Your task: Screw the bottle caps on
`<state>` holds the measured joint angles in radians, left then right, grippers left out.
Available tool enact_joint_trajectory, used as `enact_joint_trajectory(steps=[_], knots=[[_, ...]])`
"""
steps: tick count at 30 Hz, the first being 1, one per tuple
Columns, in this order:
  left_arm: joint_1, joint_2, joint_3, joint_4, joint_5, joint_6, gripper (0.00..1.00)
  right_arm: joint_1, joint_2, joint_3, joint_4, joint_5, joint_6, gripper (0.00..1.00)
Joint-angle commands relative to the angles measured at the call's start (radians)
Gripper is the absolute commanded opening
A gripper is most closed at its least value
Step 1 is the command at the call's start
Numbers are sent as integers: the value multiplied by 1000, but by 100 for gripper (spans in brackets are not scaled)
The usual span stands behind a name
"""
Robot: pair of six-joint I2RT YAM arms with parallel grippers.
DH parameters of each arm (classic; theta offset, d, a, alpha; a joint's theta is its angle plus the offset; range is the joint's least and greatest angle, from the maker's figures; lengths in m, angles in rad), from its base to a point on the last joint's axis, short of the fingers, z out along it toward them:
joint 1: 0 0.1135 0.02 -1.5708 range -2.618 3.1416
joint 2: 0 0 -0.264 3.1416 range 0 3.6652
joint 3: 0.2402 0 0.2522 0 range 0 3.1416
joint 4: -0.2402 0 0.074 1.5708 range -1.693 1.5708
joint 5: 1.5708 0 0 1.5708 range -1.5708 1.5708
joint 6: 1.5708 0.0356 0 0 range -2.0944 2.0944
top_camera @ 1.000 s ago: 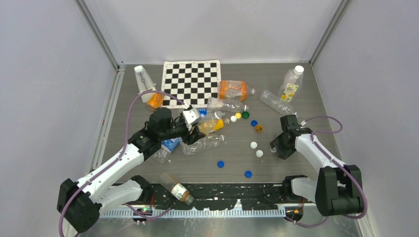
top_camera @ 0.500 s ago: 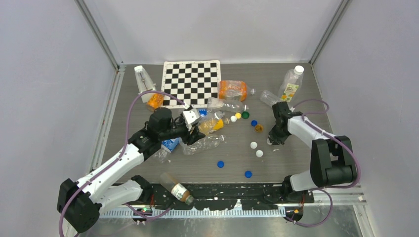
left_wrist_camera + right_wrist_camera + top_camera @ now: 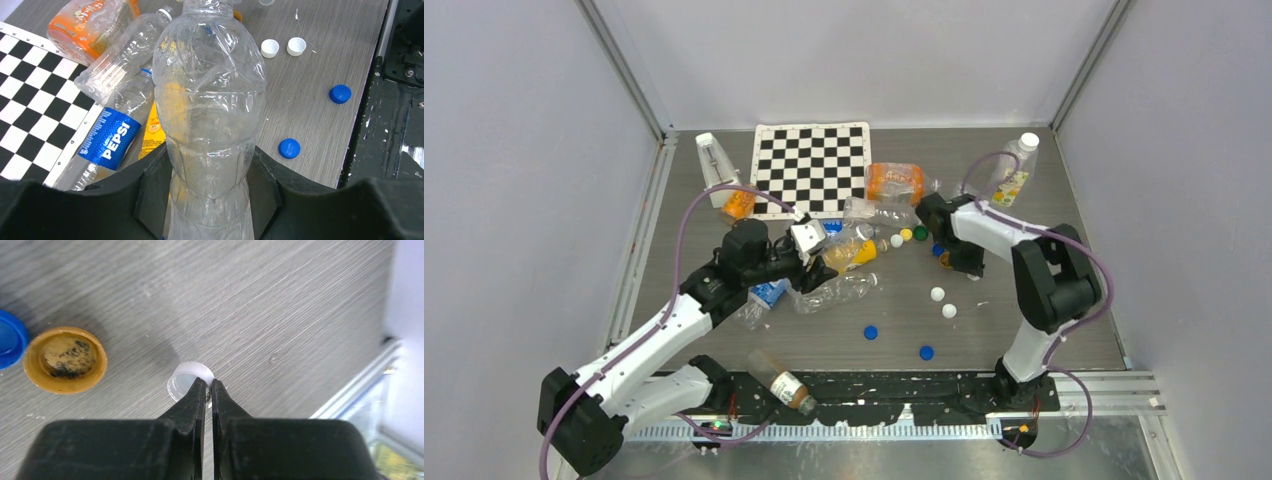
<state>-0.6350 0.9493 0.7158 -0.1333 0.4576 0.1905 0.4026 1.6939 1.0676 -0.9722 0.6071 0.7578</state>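
My left gripper point(image 3: 210, 175) is shut on the lower body of a clear crumpled bottle point(image 3: 210, 90), whose neck points away toward the table's middle. From above, that gripper point(image 3: 809, 268) sits left of centre. My right gripper point(image 3: 207, 384) is shut, its tips pinching the rim of a white bottle cap point(image 3: 187, 375) just above the table. Beside it lie an upturned orange cap point(image 3: 65, 359) and a blue cap point(image 3: 9, 337). More caps are loose on the table: white point(image 3: 937, 294), white point(image 3: 949, 311), blue point(image 3: 870, 332), blue point(image 3: 926, 352), yellow point(image 3: 906, 234), green point(image 3: 921, 233).
A Pepsi bottle point(image 3: 107, 140), another clear bottle point(image 3: 120, 60) and an orange-labelled bottle point(image 3: 894, 182) crowd the checkerboard mat point(image 3: 812, 168). A capped bottle point(image 3: 1012, 172) stands at the back right. A brown-filled bottle point(image 3: 781, 381) lies by the near rail.
My right arm has turned its wrist and moved slightly up and toward the back of the table, and its jaws have shut on the white cap. The left arm and its bottle have stayed put.
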Motion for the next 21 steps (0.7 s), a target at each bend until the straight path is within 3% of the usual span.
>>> enact_joint_trajectory(steps=[1, 8, 15, 21], knots=[[-4, -31, 37, 6, -20, 8, 0, 81, 158, 158, -231, 284, 15, 5], [-4, -64, 36, -9, -66, 21, 0, 203, 494, 344, -488, 488, 116, 10], [-4, -74, 37, -11, -73, 23, 0, 281, 571, 392, -514, 500, 131, 17], [-4, -78, 37, -15, -71, 23, 0, 338, 591, 416, -465, 451, 80, 39]])
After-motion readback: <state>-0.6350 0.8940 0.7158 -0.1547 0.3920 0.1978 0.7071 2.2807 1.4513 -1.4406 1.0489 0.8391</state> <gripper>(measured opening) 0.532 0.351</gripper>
